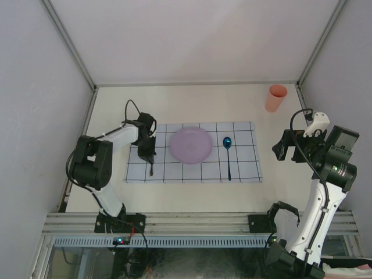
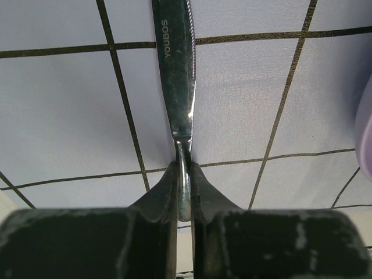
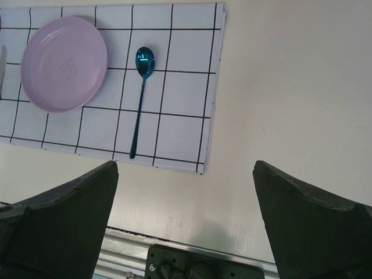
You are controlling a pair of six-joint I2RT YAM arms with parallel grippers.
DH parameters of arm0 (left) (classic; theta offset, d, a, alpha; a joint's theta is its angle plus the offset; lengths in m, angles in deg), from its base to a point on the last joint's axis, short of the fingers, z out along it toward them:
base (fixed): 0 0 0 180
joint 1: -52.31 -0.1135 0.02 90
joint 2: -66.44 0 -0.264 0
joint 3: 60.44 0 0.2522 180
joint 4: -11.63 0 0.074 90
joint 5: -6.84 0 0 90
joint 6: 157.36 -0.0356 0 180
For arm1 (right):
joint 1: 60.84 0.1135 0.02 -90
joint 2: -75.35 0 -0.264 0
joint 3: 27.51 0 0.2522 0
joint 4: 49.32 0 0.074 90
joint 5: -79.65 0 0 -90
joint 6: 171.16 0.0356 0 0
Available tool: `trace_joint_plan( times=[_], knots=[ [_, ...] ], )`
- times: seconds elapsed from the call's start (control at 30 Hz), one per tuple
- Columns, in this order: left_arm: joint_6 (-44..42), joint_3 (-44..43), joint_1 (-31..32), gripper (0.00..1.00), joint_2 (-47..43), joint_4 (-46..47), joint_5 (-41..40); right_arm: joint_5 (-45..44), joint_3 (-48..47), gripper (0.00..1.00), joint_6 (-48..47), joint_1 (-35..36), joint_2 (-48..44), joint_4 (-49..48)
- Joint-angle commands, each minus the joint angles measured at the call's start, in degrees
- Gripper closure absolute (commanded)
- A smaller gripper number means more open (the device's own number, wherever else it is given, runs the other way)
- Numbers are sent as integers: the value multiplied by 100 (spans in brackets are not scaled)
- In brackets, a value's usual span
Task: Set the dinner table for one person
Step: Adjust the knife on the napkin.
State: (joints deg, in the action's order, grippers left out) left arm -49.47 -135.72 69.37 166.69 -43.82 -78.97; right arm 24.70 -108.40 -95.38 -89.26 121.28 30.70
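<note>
My left gripper [image 2: 185, 174] is shut on the handle end of a steel knife [image 2: 177, 75], whose blade runs out low over the grid-patterned cloth [image 2: 70, 116]. From above, that gripper [image 1: 147, 156] and the knife [image 1: 150, 168] sit on the cloth's left part, left of the lilac plate [image 1: 190, 145]. A blue spoon [image 1: 228, 157] lies right of the plate. My right gripper [image 3: 186, 192] hangs open and empty over the off-white dinner table [image 3: 290, 87], right of the cloth [image 3: 186, 87]. The right wrist view also holds the plate [image 3: 64, 64] and spoon [image 3: 141, 99].
An orange cup [image 1: 276, 97] stands upright at the back right of the table [image 1: 192, 195]. Aluminium rails [image 1: 197, 221] run along the near edge by the arm bases. White walls close in the left, back and right sides.
</note>
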Motion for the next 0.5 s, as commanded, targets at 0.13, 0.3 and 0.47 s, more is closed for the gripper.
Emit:
trace_joint_plan(
  times=[0.13, 0.3, 0.47],
  knots=[
    [-27, -171, -1, 67, 104, 167, 3, 132, -195, 0, -99, -24, 28, -251],
    [-40, -142, 19, 53, 194, 204, -7, 160, -195, 0, -102, -23, 30, -261],
    [-4, -168, 43, 84, 326, 176, -6, 145, -218, 0, -114, -27, -1, -228]
  ],
)
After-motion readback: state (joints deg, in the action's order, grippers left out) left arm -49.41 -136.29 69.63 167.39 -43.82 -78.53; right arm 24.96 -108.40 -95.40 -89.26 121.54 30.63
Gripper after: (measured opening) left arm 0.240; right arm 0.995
